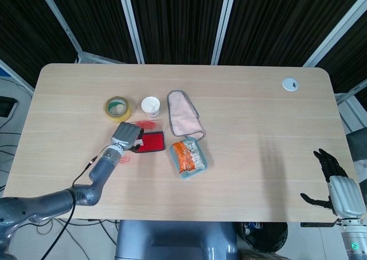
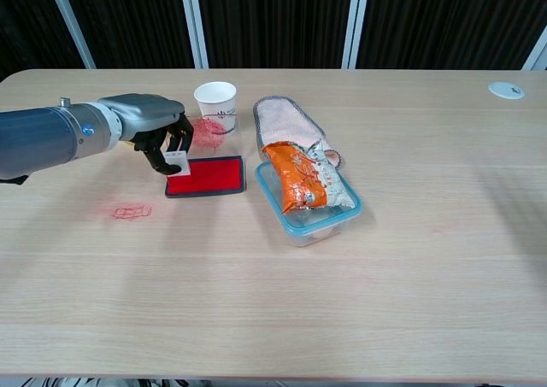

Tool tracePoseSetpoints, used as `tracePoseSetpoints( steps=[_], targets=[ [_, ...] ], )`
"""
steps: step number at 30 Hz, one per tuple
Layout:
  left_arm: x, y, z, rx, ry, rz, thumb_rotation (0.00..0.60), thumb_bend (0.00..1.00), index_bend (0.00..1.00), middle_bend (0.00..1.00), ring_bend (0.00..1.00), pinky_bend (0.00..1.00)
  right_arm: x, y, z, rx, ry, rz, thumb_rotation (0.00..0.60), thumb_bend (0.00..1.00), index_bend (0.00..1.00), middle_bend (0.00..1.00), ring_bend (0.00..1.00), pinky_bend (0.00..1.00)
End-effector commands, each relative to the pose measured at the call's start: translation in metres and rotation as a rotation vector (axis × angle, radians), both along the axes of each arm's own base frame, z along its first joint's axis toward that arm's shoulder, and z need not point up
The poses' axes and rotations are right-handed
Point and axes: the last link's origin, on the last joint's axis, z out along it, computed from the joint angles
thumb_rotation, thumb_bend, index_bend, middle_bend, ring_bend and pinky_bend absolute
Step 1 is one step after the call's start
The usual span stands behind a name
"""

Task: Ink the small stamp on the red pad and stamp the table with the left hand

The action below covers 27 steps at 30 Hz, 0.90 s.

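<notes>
The left hand (image 2: 158, 131) is gripping the small white block stamp (image 2: 177, 161) in curled fingers, pressing it at the left edge of the flat red ink pad (image 2: 208, 176); the right hand (image 1: 335, 185) is hanging open off the table's right corner

The left robot hand (image 2: 162, 137) sits over the left end of the red pad (image 2: 208, 176), hemmed in from behind by the paper cup (image 2: 215, 103) and the tape roll (image 1: 117, 108). To its right the way is blocked by the pink cloth (image 2: 289, 122) and the blue-rimmed container (image 2: 318, 211) with its orange packet (image 2: 297, 178), which lie close beside the pad. Toward the near edge the worktop (image 2: 282, 319) lies bare, with only a faint red mark (image 2: 131, 210) on the wood. The whole right half is free too, apart from a small round fitting (image 2: 506, 90) at the far corner.
</notes>
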Motion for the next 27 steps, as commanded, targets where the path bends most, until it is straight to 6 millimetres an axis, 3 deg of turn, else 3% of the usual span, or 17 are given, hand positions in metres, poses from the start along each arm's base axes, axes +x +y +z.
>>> tracePoseSetpoints(
  steps=[1,12,27],
  targets=[
    [0.004,0.001,0.006,0.013,-0.015,-0.006,0.600,0.51,0.75,0.73,0.58,0.64,0.000,0.000,0.000,-0.001,0.001,0.001,0.600,0.14,0.00,0.00,0.00,0.18],
    [0.011,-0.009,0.037,0.043,-0.062,-0.039,0.600,0.51,0.75,0.72,0.58,0.64,0.000,0.000,0.000,-0.005,0.011,0.006,0.600,0.14,0.00,0.00,0.00,0.18],
    [-0.020,-0.042,0.069,0.037,-0.043,-0.043,0.600,0.51,0.73,0.70,0.56,0.62,0.000,0.000,0.000,-0.005,0.013,0.008,0.600,0.14,0.00,0.00,0.00,0.18]
  ],
)
